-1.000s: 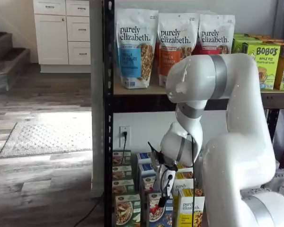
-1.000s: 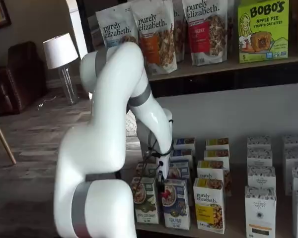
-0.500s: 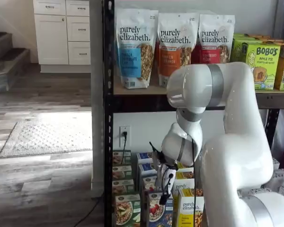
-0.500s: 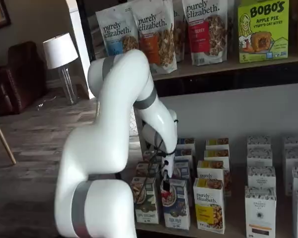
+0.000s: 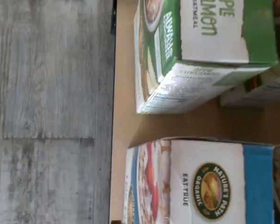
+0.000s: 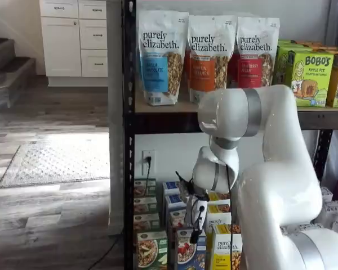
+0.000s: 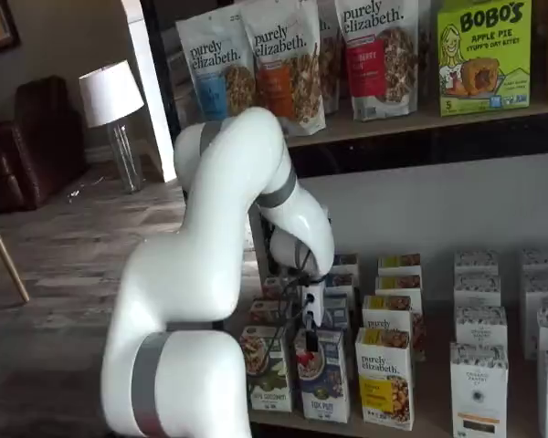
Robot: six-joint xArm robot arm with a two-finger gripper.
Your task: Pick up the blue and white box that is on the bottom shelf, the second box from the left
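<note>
The blue and white box stands at the front of the bottom shelf, between a green carton and a yellow-and-white carton. It also shows in a shelf view. My gripper hangs just above its top, and its black fingers show no plain gap. No box is in them. The wrist view shows the box's white top with a round logo and blue edge close below, with the green carton beside it on the tan shelf board.
More rows of cartons stand behind the front ones. White cartons stand to the right. Granola bags and green Bobo's boxes fill the upper tier. A black steel upright borders the rack, with wood floor beyond the shelf edge.
My arm's elbow has sunk and swung toward the rack. My gripper has shifted slightly further over the blue and white box and stays just above it.
</note>
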